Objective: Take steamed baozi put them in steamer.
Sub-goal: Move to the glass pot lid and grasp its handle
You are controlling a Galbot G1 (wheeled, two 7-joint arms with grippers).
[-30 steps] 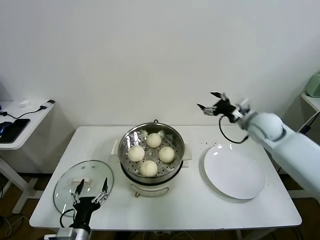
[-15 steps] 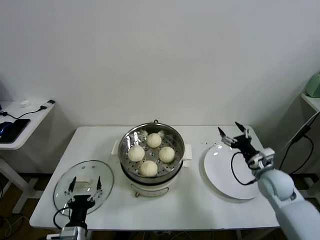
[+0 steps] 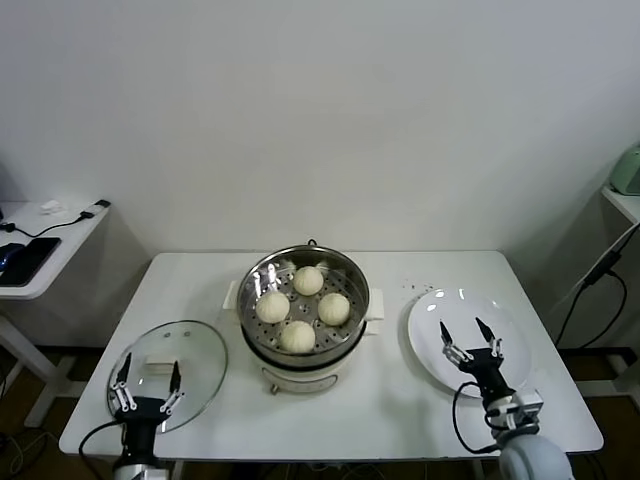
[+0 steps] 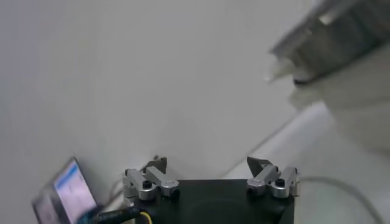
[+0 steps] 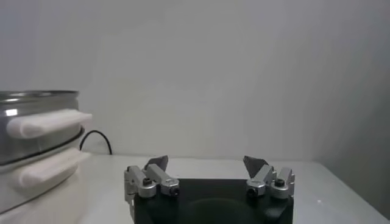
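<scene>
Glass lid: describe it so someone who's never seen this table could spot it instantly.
Start at the white table and its centrepiece, the shiny steamer holding four steamed baozi. On the robot's left of it, by the near corner, lies the glass lid, flat on the tabletop. Unlike the opaque white plate on the other side, it is see-through and has a white handle at its centre.

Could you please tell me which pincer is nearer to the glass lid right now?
Left. The left pincer sits over the near edge of the glass lid, empty. The right pincer is across the table, over the white plate, beyond the steamer.
</scene>
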